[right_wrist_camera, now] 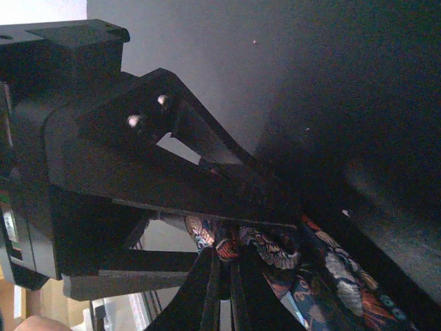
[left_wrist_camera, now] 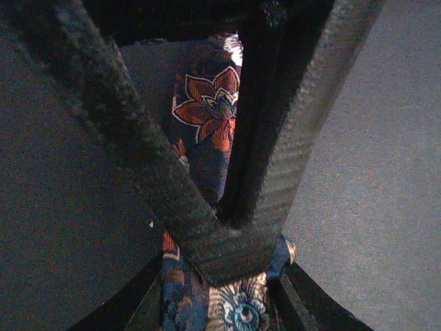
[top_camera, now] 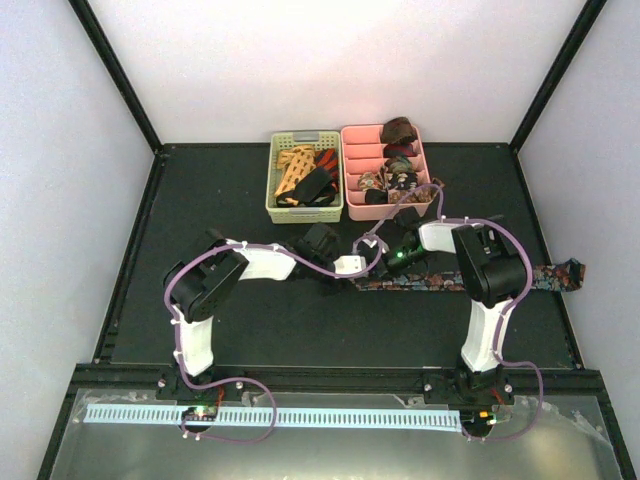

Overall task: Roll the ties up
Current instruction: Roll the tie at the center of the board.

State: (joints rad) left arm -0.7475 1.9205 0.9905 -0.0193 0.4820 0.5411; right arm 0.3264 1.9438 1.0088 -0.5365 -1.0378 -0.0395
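A dark navy floral tie (top_camera: 450,282) lies as a long strip across the mat, its far end at the right edge. My right gripper (top_camera: 393,257) is shut on the tie's left end. In the right wrist view the jaws (right_wrist_camera: 224,265) meet with a fold of the tie (right_wrist_camera: 331,276) pinched between them. My left gripper (top_camera: 352,267) sits just left of it. In the left wrist view the tie (left_wrist_camera: 207,117) runs between the left gripper's jaws (left_wrist_camera: 220,307), which press on both its edges. The right gripper's carbon fingers (left_wrist_camera: 227,241) cross over the fabric there.
A pale green slatted basket (top_camera: 272,178) with several loose ties stands at the back centre. Beside it, a pink divided tray (top_camera: 352,170) holds several coiled ties. Black frame rails border the mat on both sides.
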